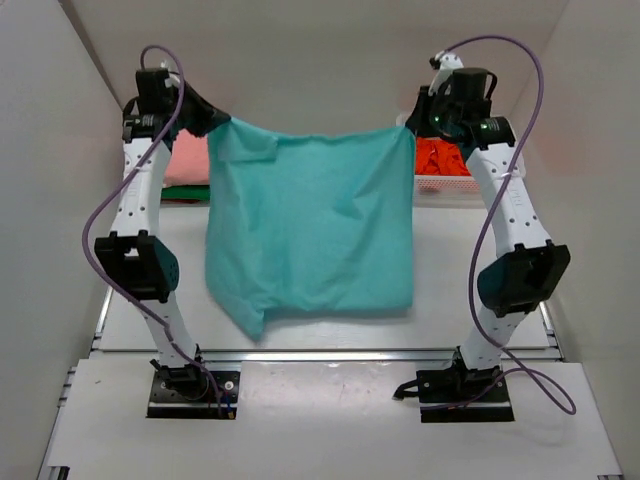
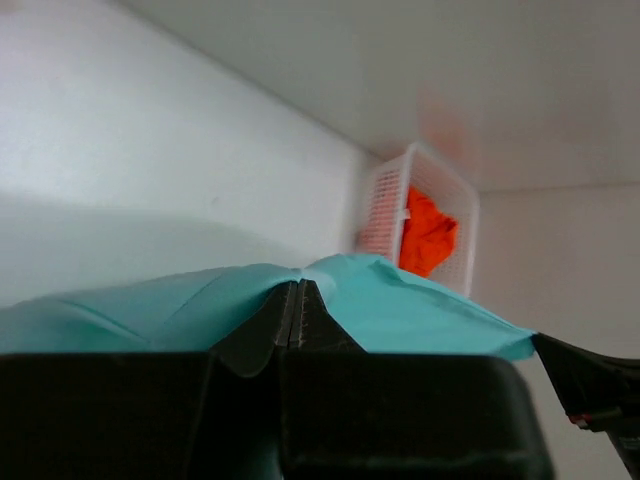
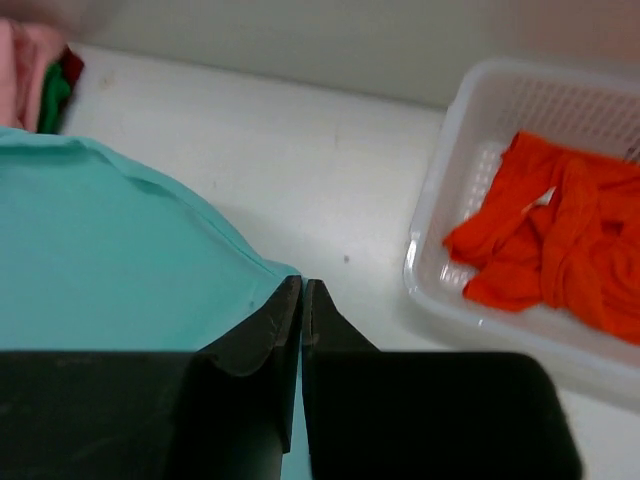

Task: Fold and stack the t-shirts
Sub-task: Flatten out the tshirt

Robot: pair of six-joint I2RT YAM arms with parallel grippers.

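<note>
A teal t-shirt [image 1: 310,225] was held up over the table [image 1: 450,290], spread between both arms. Its top corners were pinched by the left gripper [image 2: 298,300] and the right gripper [image 3: 302,295], both closed tightly on the cloth. Its lower edge was perhaps touching the table.

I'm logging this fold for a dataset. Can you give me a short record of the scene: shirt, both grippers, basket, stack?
shirt: teal, hanging open between the two grippers, held at its top corners
left gripper: shut on shirt, raised at far left
right gripper: shut on shirt, raised at far right
basket: white, far right of table, holds an orange garment
stack: folded pink and green pieces, far left
</note>
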